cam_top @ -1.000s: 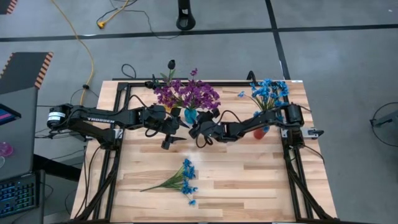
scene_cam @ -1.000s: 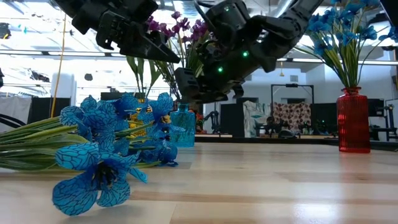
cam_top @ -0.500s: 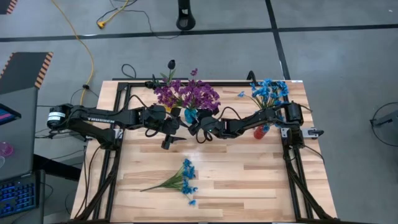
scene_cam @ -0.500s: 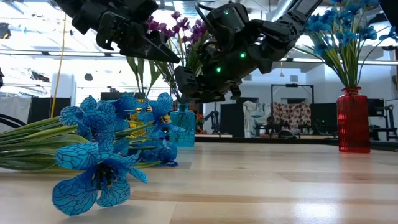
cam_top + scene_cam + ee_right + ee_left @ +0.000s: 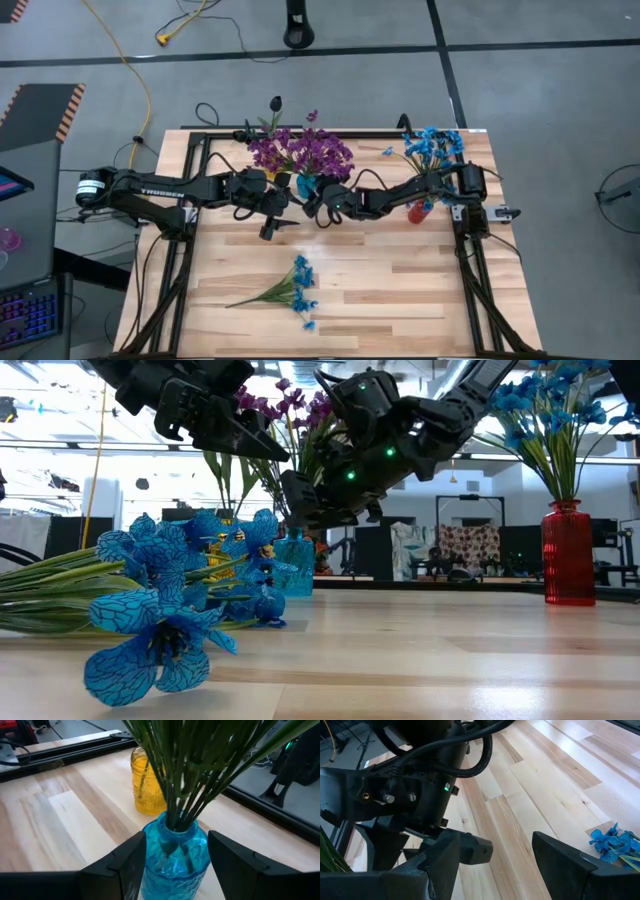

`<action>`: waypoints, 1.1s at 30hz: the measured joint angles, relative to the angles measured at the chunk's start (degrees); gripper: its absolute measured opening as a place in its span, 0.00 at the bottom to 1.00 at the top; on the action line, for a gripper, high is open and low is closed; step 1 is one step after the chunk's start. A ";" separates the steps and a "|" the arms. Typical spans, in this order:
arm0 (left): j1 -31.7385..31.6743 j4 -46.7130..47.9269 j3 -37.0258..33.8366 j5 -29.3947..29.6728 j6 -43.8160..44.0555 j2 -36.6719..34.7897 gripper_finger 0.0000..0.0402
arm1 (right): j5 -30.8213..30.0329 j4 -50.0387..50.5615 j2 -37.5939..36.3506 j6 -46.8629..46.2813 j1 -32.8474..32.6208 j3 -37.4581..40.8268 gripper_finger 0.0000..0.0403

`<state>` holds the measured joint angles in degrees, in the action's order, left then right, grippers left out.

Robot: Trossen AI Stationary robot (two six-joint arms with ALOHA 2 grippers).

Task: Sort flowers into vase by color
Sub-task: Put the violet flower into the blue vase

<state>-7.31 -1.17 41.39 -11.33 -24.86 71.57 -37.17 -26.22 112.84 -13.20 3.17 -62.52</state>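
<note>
Right gripper (image 5: pixel 172 865) released, empty, jaws either side of blue glass vase (image 5: pixel 175 850) holding purple flowers (image 5: pixel 300 152). Left gripper (image 5: pixel 492 855) released, hovering over bench (image 5: pixel 400 290). Blue flower sprig (image 5: pixel 290 288) lying on bench.

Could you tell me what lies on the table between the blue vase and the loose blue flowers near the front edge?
Only bare wood: in the high view, nothing rests between the blue vase and the blue flowers; both grippers hang above its far end.
</note>
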 joint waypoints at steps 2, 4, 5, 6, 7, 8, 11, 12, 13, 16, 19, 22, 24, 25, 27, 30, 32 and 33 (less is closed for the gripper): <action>0.00 0.01 0.00 0.00 0.00 0.00 0.59 | 0.04 0.00 0.00 0.14 0.37 0.00 0.59; 0.01 0.00 0.00 -0.02 0.00 0.00 0.59 | 1.50 0.00 0.00 0.17 0.75 0.00 0.59; 0.00 0.02 0.00 0.00 0.00 0.00 0.59 | 2.59 -0.02 0.00 0.18 0.98 0.00 0.59; 0.00 0.00 0.00 -0.01 0.00 0.00 0.59 | 3.68 -0.01 0.00 0.17 1.25 0.00 0.59; 0.02 0.00 0.00 -0.01 0.00 0.00 0.59 | 4.60 -0.01 0.00 0.18 1.58 0.00 0.59; 0.00 0.01 0.00 -0.02 -0.02 0.00 0.59 | 5.07 0.02 0.00 0.17 1.79 0.00 0.59; 0.01 0.02 0.00 -0.02 -0.01 0.00 0.59 | 5.27 0.00 0.00 0.19 2.29 0.00 0.59; 0.01 0.02 0.00 -0.02 -0.02 0.00 0.59 | 5.28 0.00 0.00 0.17 2.29 0.00 0.59; 0.00 0.02 0.00 -0.03 -0.02 0.00 0.59 | 5.40 0.00 0.00 0.19 2.32 0.00 0.59; 0.02 0.02 0.00 -0.04 -0.02 0.00 0.59 | 6.03 0.00 0.00 0.23 2.63 0.00 0.59; 0.00 0.02 0.00 -0.04 -0.02 0.00 0.59 | 7.24 0.00 0.00 0.25 2.89 0.01 0.59; 0.00 0.02 0.00 -0.04 -0.03 0.00 0.59 | 9.46 0.00 0.00 0.23 3.34 0.00 0.59; 0.00 0.02 0.00 -0.04 -0.03 0.00 0.59 | 9.77 0.00 0.00 0.23 3.50 0.00 0.59; 0.01 0.02 0.00 -0.04 -0.04 0.00 0.59 | 9.91 -0.02 0.02 0.23 3.73 0.00 0.59; 0.00 0.02 0.00 -0.04 -0.04 0.00 0.59 | 9.92 -0.02 0.01 0.21 3.84 0.00 0.59; 0.02 0.02 0.00 -0.04 -0.04 0.00 0.59 | 10.19 -0.02 0.00 0.19 4.16 0.00 0.58; 0.00 0.02 0.00 -0.04 -0.02 0.00 0.59 | 10.27 -0.02 0.02 0.19 4.16 0.00 0.57; 0.02 0.02 0.00 -0.04 -0.02 0.00 0.59 | 10.29 -0.04 0.02 0.19 4.16 0.00 0.56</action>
<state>-7.30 -1.15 41.39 -11.38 -24.88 71.57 -26.88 -26.26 112.85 -13.02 7.33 -62.52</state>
